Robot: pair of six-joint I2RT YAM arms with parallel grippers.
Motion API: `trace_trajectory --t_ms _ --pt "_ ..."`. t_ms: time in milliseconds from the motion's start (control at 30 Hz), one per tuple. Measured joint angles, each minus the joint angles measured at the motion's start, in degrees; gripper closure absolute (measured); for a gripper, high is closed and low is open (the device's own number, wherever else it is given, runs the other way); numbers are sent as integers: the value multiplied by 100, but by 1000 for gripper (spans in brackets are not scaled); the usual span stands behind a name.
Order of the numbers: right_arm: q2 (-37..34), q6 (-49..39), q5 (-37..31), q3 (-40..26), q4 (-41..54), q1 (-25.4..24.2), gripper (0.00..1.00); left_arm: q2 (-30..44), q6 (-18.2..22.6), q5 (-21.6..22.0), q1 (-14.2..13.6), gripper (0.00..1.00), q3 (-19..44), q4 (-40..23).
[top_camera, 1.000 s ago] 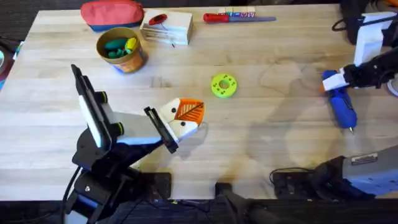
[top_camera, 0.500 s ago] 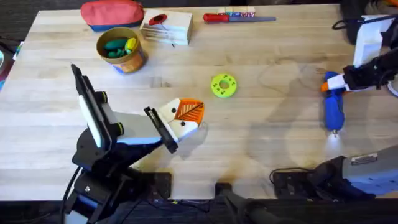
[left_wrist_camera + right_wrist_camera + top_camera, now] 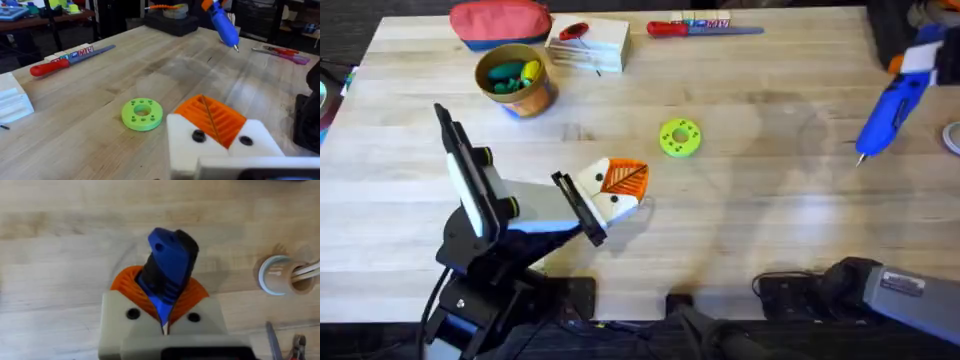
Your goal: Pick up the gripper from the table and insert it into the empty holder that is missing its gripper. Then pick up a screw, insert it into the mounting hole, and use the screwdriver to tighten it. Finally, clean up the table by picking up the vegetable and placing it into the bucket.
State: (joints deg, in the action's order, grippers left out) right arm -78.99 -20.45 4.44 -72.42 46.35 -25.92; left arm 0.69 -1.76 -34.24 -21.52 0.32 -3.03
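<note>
My right gripper [image 3: 918,58] is at the far right edge, shut on the blue screwdriver [image 3: 884,112], which hangs above the table with its bit pointing down. The right wrist view has the screwdriver [image 3: 167,270] clamped between my orange pads [image 3: 125,282]. My left gripper [image 3: 617,189] rests low near the table's front middle, shut, with both white finger mounts carrying orange ribbed pads [image 3: 212,117]. The yellow-orange bucket [image 3: 533,98] stands at the back left with green and yellow pieces inside. A loose gripper piece, an empty holder and a screw are out of view.
A green ring [image 3: 680,137] [image 3: 142,113] lies mid-table, just beyond my left gripper. Along the far edge are a red pouch [image 3: 500,20], a white box [image 3: 588,45] and a red-handled file [image 3: 705,28]. A white tape roll [image 3: 277,275] sits by the right edge.
My right gripper has lifted the blue screwdriver off the table and carried it up toward the far right corner. The left arm has not moved.
</note>
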Motion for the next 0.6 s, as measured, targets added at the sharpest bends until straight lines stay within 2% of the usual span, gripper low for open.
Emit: trace_trajectory --t_ms 267,433,600 --pt "1360 556 400 -13 -160 941 989 0 -21 0 0 983 0 0" --pt "2307 1101 742 251 -1120 1790 989 0 -299 0 0 983 0 0" --pt "3460 1649 895 1178 -2538 2838 992 0 -435 0 0 983 0 0"
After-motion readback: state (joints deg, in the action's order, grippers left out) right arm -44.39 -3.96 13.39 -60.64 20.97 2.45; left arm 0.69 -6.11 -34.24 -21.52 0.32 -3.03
